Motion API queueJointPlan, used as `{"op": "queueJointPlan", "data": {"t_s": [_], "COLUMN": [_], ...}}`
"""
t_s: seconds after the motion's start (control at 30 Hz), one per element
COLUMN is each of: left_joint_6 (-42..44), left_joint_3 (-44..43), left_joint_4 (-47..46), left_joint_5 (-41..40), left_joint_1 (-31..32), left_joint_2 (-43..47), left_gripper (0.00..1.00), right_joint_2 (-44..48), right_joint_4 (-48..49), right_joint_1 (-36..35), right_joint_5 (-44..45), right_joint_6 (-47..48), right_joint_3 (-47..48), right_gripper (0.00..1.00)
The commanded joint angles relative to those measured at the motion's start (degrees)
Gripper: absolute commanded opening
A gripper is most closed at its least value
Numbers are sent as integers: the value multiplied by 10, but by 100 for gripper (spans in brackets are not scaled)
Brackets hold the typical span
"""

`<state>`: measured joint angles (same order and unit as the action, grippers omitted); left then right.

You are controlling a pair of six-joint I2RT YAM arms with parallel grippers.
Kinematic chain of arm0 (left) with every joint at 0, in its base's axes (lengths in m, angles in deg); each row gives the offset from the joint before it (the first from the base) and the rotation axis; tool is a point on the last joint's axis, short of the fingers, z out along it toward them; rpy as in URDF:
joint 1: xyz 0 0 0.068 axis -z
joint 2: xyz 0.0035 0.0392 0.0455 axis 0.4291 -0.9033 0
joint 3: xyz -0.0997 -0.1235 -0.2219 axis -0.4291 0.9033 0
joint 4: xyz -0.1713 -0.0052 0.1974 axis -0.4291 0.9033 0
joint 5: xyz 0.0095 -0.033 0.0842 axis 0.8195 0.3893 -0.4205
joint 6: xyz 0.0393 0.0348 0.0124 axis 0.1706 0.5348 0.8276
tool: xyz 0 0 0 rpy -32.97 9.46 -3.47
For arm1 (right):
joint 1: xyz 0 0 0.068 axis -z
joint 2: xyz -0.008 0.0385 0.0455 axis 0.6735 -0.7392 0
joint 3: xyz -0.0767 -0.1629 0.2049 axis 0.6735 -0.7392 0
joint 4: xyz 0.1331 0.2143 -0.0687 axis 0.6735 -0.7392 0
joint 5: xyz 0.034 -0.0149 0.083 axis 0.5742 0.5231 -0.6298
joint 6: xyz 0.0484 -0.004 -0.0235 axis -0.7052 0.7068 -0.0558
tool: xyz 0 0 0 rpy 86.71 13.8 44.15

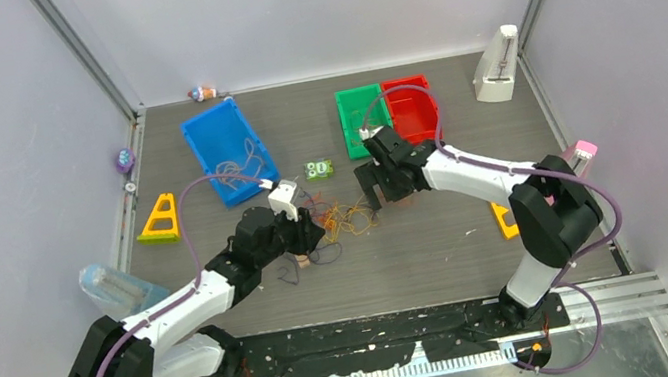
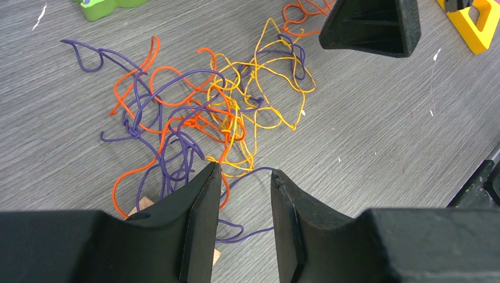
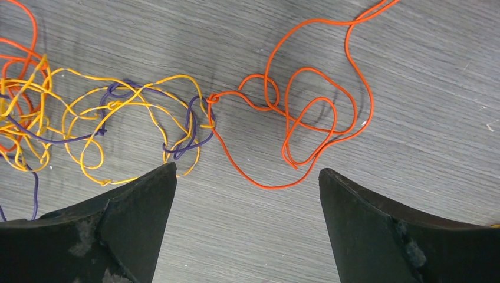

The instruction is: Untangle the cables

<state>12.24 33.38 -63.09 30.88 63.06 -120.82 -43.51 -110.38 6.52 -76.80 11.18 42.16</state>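
Observation:
The cables (image 1: pixel 345 219) lie as a tangle of thin orange, yellow and purple strands on the grey table between the two arms. In the left wrist view the tangle (image 2: pixel 200 112) spreads just beyond my left gripper (image 2: pixel 244 171). Its jaws stand partly apart, and one purple strand runs across the gap on the table. In the top view that left gripper (image 1: pixel 305 242) sits at the tangle's left edge. My right gripper (image 3: pixel 247 171) is wide open and empty. An orange loop (image 3: pixel 306 118) lies just past its tips, knotted to yellow and purple strands (image 3: pixel 135 112). From above, the right gripper (image 1: pixel 381 191) hangs at the tangle's right edge.
A small wooden block (image 2: pixel 141 206) lies under the left finger. A blue bin (image 1: pixel 201 139) holding more wire, a green bin (image 1: pixel 361 118) and a red bin (image 1: pixel 410 107) stand behind. Also on the table are a yellow triangle (image 1: pixel 160 219), a green toy (image 1: pixel 318 169) and a white stand (image 1: pixel 497 66).

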Motion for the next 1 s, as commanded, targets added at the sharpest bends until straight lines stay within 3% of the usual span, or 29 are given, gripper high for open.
{"op": "queueJointPlan", "data": {"t_s": [0.0,0.17,0.43,0.97], "left_joint_6": [6,7,8,10], "left_joint_3": [-15,-13,-13,-11], "left_joint_4": [-23,-23,-23,-24], "left_joint_5": [3,3,4,3], "left_joint_1": [2,2,1,1], "left_joint_2": [5,6,4,8], "left_gripper": [38,38,39,39], "right_joint_2": [49,8,-9,-99], "right_joint_4": [22,-18,29,38], "right_joint_1": [4,8,47,105], "right_joint_5": [-7,-38,-71,-104], "right_joint_6": [47,91,101,103], "right_joint_3": [10,21,-19,37], "right_gripper": [95,95,95,95]}}
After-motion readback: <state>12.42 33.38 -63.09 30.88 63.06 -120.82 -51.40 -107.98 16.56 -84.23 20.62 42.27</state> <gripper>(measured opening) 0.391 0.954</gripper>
